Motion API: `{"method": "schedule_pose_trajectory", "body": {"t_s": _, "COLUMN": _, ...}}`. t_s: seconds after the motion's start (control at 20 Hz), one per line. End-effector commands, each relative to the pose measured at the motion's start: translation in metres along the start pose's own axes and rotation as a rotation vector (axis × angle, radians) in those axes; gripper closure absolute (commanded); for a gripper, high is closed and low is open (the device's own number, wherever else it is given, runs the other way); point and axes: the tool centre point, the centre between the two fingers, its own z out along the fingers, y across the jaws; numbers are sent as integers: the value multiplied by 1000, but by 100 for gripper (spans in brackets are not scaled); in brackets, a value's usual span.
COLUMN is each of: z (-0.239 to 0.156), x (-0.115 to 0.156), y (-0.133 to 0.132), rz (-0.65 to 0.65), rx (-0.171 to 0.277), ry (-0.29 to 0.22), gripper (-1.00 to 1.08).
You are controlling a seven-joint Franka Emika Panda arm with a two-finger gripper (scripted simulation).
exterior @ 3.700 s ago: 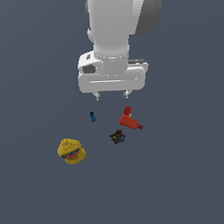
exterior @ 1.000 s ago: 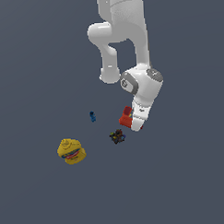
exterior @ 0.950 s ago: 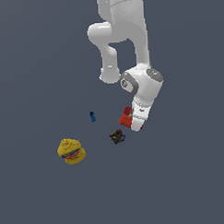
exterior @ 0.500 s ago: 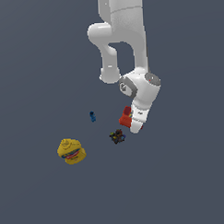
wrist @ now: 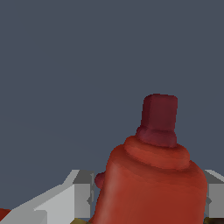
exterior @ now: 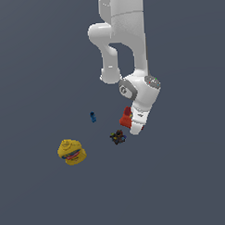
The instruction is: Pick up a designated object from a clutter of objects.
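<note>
The designated object, a bright red chunky item (exterior: 126,117) with a short stub, sits between the fingers of my gripper (exterior: 132,124), which leans in from the exterior view's right. In the wrist view the red item (wrist: 153,175) fills the space between the two grey fingers (wrist: 81,192), both open around it, with its darker stub pointing away from the camera. The rest of the clutter lies nearby: a small dark multicoloured piece (exterior: 117,137) just beside the gripper, a tiny blue piece (exterior: 93,117) and a yellow lumpy item with a red band (exterior: 71,152).
The white arm (exterior: 125,35) rises above the gripper. The floor is a plain dark grey surface (exterior: 191,176) with no edges in view.
The gripper hung open above the clutter 3.7 s ago and has since come down and tilted onto the red item. Over the last second the hand shifted slightly down and to the exterior view's left.
</note>
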Motion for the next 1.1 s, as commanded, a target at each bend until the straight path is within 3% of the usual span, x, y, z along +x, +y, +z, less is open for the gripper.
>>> {"method": "schedule_pose_trajectory", "body": {"t_s": 0.0, "z": 1, "x": 0, "y": -1, "rz": 0, "rx": 1, "ry": 0, "gripper": 108}}
{"method": "schedule_pose_trajectory", "body": {"t_s": 0.55, "z": -10, "x": -1, "y": 4, "rz": 0, "rx": 0, "ry": 0, "gripper": 108}}
{"method": "schedule_pose_trajectory", "body": {"t_s": 1.05, "z": -68, "x": -8, "y": 27, "rz": -2, "rx": 2, "ry": 1, "gripper": 108}}
